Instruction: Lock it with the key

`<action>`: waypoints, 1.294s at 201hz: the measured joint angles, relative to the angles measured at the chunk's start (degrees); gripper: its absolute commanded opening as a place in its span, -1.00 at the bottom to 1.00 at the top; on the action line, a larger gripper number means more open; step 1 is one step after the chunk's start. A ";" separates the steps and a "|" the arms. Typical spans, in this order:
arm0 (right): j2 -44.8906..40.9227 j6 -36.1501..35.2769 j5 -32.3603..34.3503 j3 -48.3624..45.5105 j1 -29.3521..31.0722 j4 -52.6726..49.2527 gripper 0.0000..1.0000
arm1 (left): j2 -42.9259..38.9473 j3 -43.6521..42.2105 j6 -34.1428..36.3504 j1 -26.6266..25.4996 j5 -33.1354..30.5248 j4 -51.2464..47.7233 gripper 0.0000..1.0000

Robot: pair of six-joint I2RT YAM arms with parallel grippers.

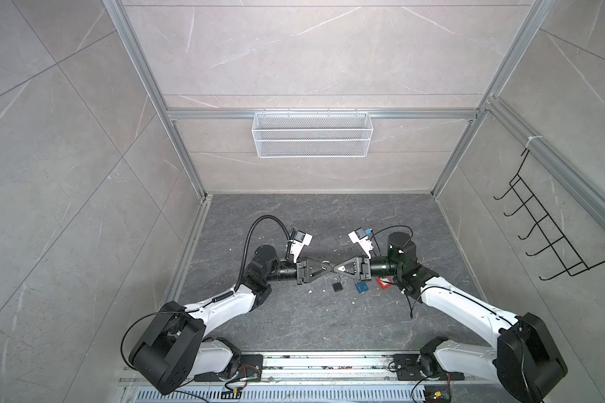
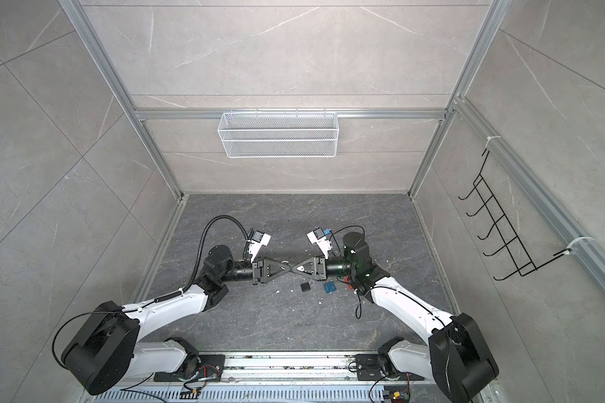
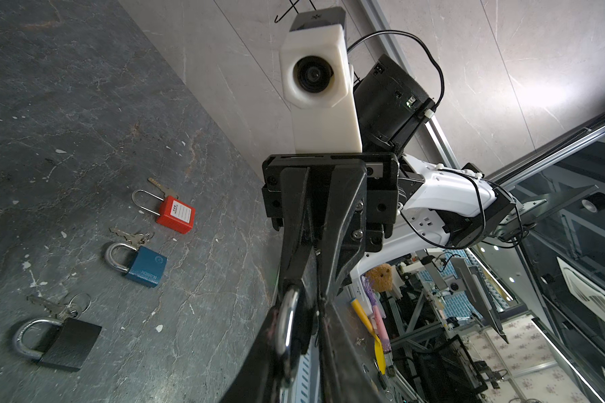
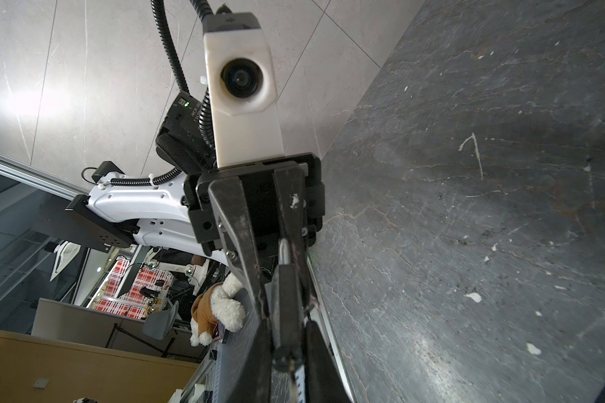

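Padlocks [image 3: 144, 267] — three lying loose, held padlock [image 3: 288, 319] one

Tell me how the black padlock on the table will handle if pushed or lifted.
The black padlock lies flat on its broad face, so it would probably slide rather than roll or tip. Its thick metal shackle suggests it is rigid and heavy for its size. The ringed keys beside it look loose and may snag.
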 measured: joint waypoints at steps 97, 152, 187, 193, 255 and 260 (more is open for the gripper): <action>0.00 -2.14 -0.57 0.33 0.11 -4.02 -1.00 | 0.22 0.00 0.09 -0.39 -0.28 -1.57 -0.51; 0.00 -2.56 -0.57 0.33 0.22 -5.11 -1.00 | 0.22 0.00 0.09 -0.39 -1.49 -1.68 -0.62; 0.00 -3.10 -0.55 0.33 0.22 -5.29 -1.00 | 0.22 0.00 0.02 -0.42 -1.25 -1.84 -0.68; 0.00 -3.21 -0.52 0.33 0.22 -5.35 -1.00 | 0.22 0.00 0.02 -0.46 -1.25 -1.86 -0.66; -0.02 -3.41 0.07 0.33 0.33 -6.01 -1.00 | 0.76 0.02 0.13 -1.38 -1.53 -2.32 -0.60; -0.02 -3.41 0.13 0.33 0.33 -6.29 -1.00 | 0.96 0.02 0.13 -1.44 -1.53 -2.32 -0.60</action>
